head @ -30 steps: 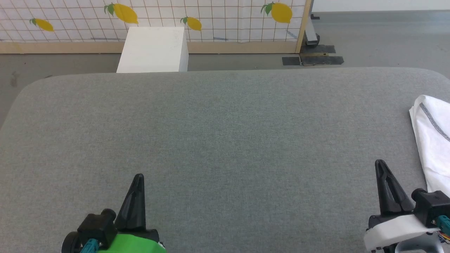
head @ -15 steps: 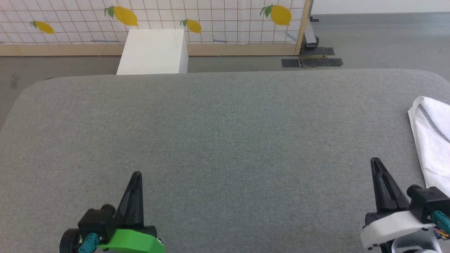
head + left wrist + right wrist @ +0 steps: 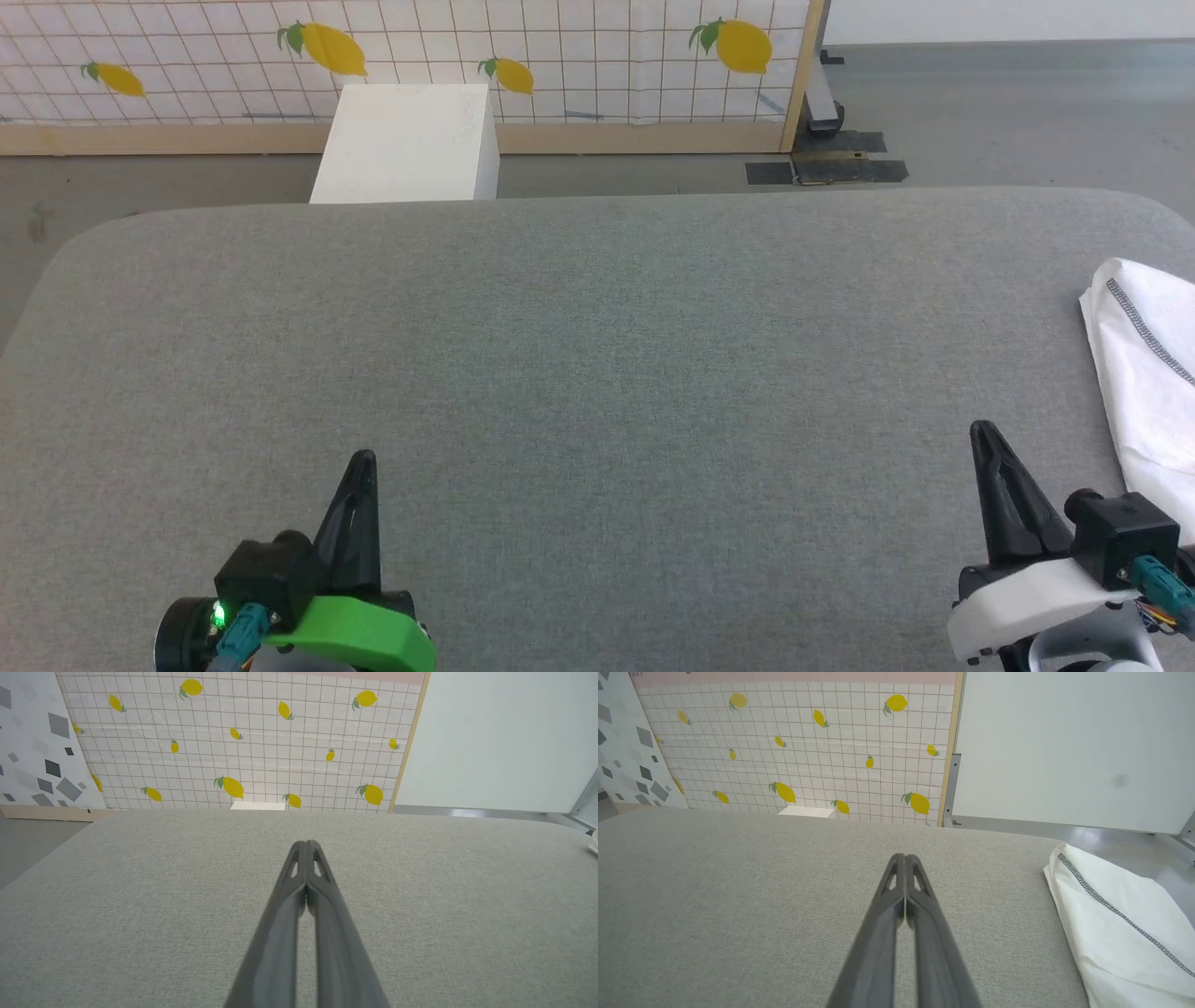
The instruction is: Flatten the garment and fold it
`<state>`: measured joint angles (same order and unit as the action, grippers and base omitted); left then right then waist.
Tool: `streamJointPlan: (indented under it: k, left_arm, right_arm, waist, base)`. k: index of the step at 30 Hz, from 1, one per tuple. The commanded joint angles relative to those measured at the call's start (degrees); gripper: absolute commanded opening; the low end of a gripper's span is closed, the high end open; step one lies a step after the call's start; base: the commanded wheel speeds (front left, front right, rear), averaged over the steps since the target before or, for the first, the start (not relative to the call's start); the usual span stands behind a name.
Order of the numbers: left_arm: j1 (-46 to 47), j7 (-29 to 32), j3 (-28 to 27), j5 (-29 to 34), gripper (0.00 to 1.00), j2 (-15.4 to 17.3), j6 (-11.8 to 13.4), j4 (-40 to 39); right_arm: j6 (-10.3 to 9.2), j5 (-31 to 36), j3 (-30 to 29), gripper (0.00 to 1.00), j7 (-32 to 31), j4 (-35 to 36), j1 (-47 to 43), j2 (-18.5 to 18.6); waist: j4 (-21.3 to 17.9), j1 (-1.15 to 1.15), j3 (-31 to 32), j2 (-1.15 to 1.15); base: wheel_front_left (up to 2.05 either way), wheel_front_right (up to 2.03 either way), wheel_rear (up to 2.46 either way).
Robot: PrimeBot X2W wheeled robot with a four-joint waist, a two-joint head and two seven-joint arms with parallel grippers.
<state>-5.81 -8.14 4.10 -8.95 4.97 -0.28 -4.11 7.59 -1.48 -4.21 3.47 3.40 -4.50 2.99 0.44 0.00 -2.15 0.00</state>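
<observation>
White garment [image 3: 1144,373] lies folded at the right edge of the grey worktop [image 3: 597,355], untouched. Left claw [image 3: 366,457] and right claw [image 3: 980,427] hover near, both clenched and empty. Flattening looks not yet begun; the right claw would likely need to open and reach right.

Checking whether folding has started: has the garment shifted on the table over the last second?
No. The camera tilted slightly, but the garment keeps the same gap to the far edge of the table.
</observation>
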Motion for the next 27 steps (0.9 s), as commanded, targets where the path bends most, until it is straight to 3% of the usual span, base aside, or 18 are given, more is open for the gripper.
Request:
streamJointPlan:
  k: [1,27]
  left_arm:
    - [1.1,0.4,-0.4,0.7,0.00,-0.5,0.1,0.4]
    - [3.2,3.8,-2.1,4.4,0.00,-1.2,0.2,2.0]
  right_arm:
    - [-0.05,0.3,0.2,0.00,-0.3,-0.3,1.3,0.0]
    - [-0.07,0.8,2.0,0.00,-1.7,-1.7,2.7,-0.1]
  waist:
    - [0.0,0.00,0.0,0.00]
    - [-0.2,0.00,1.0,0.00]
  base:
    - [0.00,0.00,0.00]
    - [0.00,0.00,0.00]
